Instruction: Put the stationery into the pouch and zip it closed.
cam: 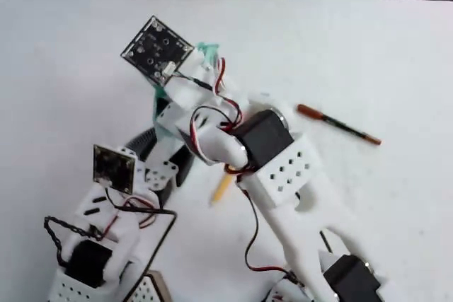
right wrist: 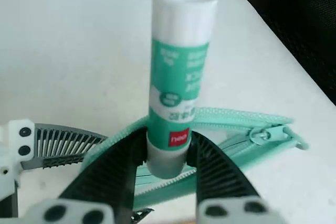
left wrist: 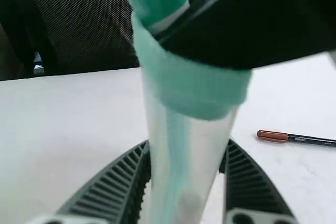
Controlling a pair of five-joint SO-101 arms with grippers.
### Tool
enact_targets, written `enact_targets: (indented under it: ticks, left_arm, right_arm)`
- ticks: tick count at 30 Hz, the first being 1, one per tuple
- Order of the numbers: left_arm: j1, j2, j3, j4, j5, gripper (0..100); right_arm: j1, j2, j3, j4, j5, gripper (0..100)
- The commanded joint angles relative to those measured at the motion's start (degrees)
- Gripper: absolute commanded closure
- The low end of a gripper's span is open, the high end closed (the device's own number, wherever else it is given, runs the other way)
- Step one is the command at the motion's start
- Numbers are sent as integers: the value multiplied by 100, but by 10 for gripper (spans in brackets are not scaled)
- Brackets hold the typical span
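**Over mid-table: one gripper on the pouch, the other on the glue stick**

Left side first. The left gripper [left wrist: 186, 153] has its dark ribbed fingers squeezed onto the pouch [left wrist: 189, 90], pinching the clear wall just under the mint-green rim. The right gripper [right wrist: 167, 145] is clamped on the bottom end of a green-and-white glue stick [right wrist: 181, 77], with the white cap pointing away from the wrist. The pouch's zip is undone: its two mint edges are spread apart just behind that grip, and the slider sits at one end. Honestly can't tell whether the stick touches the pouch or just hangs by it.

Room-wise, in the high view both arms crowd together left of centre. The right arm crosses over a yellow pencil [cam: 222, 189] that lies partly under it. A brown-capped pen [cam: 338, 124] lies well apart from the arms, out to the right. A wide stretch of white table [cam: 368, 40] runs from the arms to the far edge, which goes straight across the top of the high view with dark beyond it. From the right wrist view, the table edge passes fairly near the slider end of the pouch, with dark mesh past it.
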Motion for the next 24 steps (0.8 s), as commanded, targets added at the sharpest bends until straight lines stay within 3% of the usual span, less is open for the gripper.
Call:
enact_targets:
  ticks: [1,17,24]
  left_arm:
    - [92,4,-26,-26,-62,790]
    - [48,4,0,-35,-62,790]
    - [48,4,0,-35,-62,790]
  right_arm:
    - [48,57,167,4,62,979]
    - [75,48,26,277,88,970]
    - [84,40,26,391,88,830]
